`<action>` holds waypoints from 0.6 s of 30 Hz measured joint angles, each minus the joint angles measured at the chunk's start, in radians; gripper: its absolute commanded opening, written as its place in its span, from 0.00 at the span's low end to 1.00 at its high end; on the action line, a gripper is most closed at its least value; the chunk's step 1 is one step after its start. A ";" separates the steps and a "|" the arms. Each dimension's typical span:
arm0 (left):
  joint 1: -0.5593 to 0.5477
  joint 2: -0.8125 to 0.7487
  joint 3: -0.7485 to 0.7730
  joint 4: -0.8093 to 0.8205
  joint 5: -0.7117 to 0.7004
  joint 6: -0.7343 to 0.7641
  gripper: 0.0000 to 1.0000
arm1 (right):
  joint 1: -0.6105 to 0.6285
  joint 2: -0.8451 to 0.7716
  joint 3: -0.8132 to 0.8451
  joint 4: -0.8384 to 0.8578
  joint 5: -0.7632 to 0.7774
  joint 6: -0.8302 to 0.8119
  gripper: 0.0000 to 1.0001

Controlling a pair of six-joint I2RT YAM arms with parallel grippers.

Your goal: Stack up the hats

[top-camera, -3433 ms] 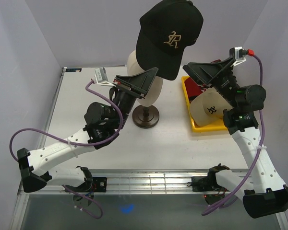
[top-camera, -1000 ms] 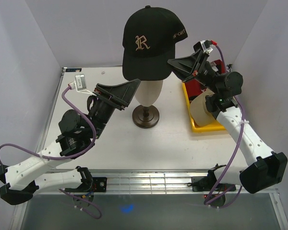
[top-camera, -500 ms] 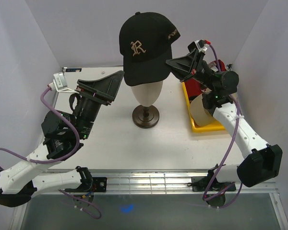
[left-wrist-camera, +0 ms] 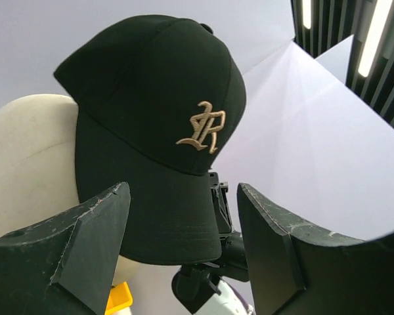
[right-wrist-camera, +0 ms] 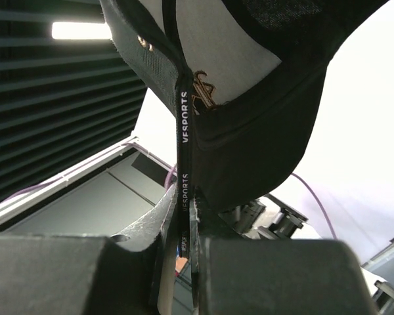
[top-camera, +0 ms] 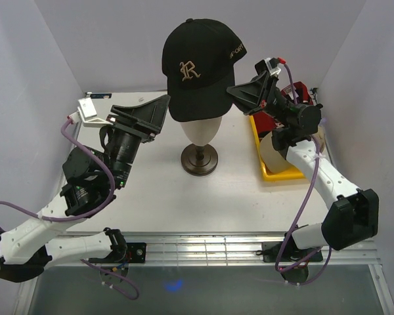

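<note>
1. The right gripper [top-camera: 233, 90] is clamped on the lower rim of the black cap [top-camera: 197, 65], on the cap's right side. The right wrist view shows both fingers pressed flat against the band edge.
2. The left gripper [top-camera: 161, 113] is spread wide and grasps nothing. It sits just left of the cap without touching it, and in its own view the brim shows in the gap between the fingers.
3. The black cap is held up by the right gripper in front of the mannequin head [top-camera: 203, 131], crown up and slightly askew. It is not yet on the head, which stands on a dark round base [top-camera: 199, 161] mid-table.
4. A tan cap [top-camera: 270, 149] lies in the yellow tray [top-camera: 276, 174] on the right, partly hidden by the right arm. Red fabric [top-camera: 304, 90] shows at the tray's far end.
5. Handling, as I judge it: the cap is light, with a soft crown that folds under any squeeze. The brim and the stitched rim are stiffer, so those are the places to pinch. A sideways knock could shift or rock the head, so corrections should be small.
6. Pose: the right arm rises from the near right, crosses above the tray and angles its wrist up and left to the rim. The left arm climbs from the near left, its gripper pointing right at brim height.
</note>
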 measured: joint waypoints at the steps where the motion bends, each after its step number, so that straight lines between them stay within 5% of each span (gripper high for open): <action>1: 0.000 0.006 0.003 -0.007 -0.002 0.002 0.76 | 0.000 0.008 -0.011 0.022 0.000 0.000 0.08; 18: 0.000 0.009 -0.020 -0.051 -0.036 -0.002 0.77 | -0.023 0.105 -0.168 0.147 0.009 0.002 0.08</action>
